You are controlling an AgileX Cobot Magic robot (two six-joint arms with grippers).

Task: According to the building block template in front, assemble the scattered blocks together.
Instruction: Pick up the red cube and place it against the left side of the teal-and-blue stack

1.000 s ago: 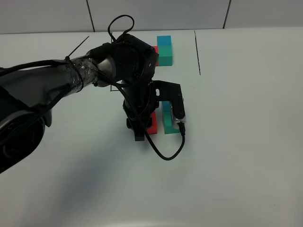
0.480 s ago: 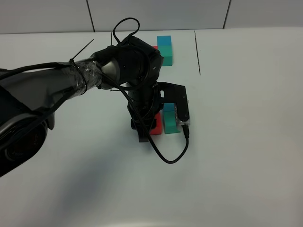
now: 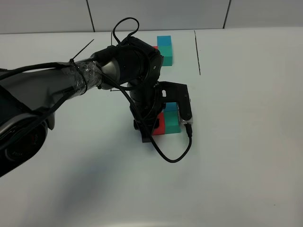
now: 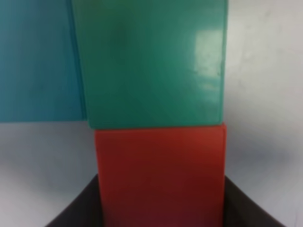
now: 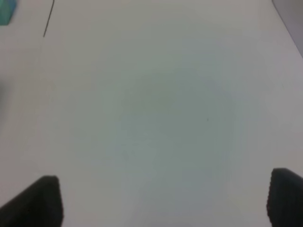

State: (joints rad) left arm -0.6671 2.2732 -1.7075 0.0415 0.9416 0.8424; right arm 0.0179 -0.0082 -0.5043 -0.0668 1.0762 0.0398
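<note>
L gripper [image 3: 147, 128] sits low at table centre, jaws together w/ the red cube [image 4: 160, 175] between the dark tips; red touches the teal-green cube [image 4: 150, 61], sky-blue cube [image 4: 38, 61] flush beside teal. R gripper [image 5: 161, 198] is spread wide over bare table, holding nothing. Cubes look light, rigid, smooth-faced (could slip if nudged off-centre), so take by opposite flat sides; no long axis per cube, though the cluster forms an L like the building block template [image 3: 164, 49] at the far edge.
</note>
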